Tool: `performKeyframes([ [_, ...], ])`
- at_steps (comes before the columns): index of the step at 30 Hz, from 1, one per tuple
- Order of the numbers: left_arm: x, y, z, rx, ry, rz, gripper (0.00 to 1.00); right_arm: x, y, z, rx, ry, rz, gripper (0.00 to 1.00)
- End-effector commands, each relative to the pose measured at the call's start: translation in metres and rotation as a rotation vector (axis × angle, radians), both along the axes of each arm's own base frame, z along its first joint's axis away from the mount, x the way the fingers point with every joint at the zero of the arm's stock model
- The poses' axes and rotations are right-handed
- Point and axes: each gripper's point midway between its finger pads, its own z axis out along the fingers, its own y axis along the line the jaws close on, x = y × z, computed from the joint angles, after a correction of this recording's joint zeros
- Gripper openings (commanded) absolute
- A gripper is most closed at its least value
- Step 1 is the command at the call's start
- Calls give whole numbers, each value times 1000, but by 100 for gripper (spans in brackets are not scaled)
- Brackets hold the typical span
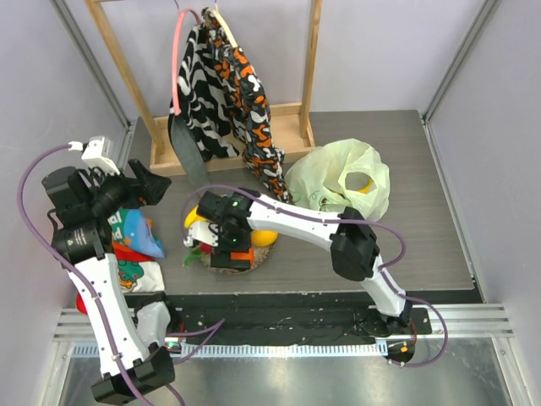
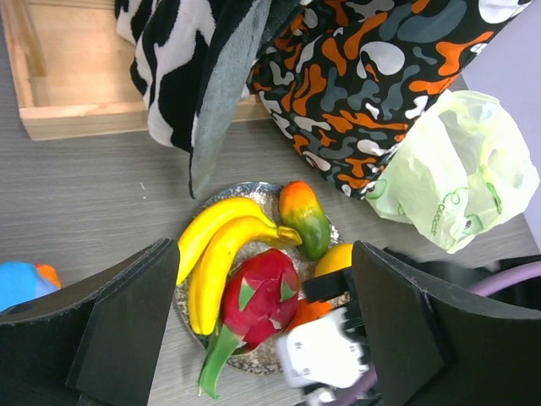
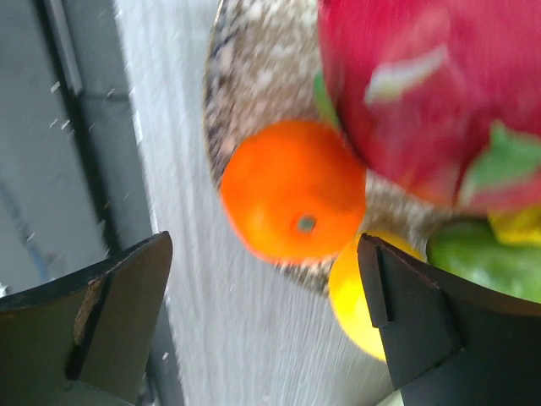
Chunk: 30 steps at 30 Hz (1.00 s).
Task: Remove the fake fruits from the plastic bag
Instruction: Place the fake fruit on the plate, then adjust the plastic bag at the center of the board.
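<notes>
The pale-green plastic bag lies at the back right with its mouth open, and a yellow fruit shows inside it. The bag also shows in the left wrist view. A speckled plate holds a banana bunch, a dragon fruit, a mango, a lemon and an orange. My right gripper hangs open and empty just above the plate's near edge, with the orange between its fingers' line. My left gripper is open and empty, left of the plate.
A wooden rack at the back carries a black-orange-white patterned cloth that hangs down close to the plate and bag. Blue and orange soft items lie at the left edge beneath my left arm. A black strip runs along the table's near edge.
</notes>
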Motion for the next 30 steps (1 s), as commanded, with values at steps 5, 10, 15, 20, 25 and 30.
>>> performKeyframes([
  [5, 11, -3, -9, -9, 39, -97, 88, 52, -77, 149, 270, 11, -161, 96],
  [10, 15, 0, -23, 81, 91, -151, 88, 125, -172, 191, 372, -111, -432, 87],
  [15, 33, -3, -13, 117, 97, -178, 88, 170, -264, 167, 397, -125, -737, 72],
  [20, 24, -58, 15, 142, -2, -376, 85, 187, -307, 131, 372, -60, -873, 65],
  [25, 46, -115, 43, 201, -51, -582, 86, 193, -330, 96, 248, -85, -955, 66],
  [30, 49, -223, 25, 518, -157, -895, 87, 197, -360, 86, 198, -85, -1070, 60],
])
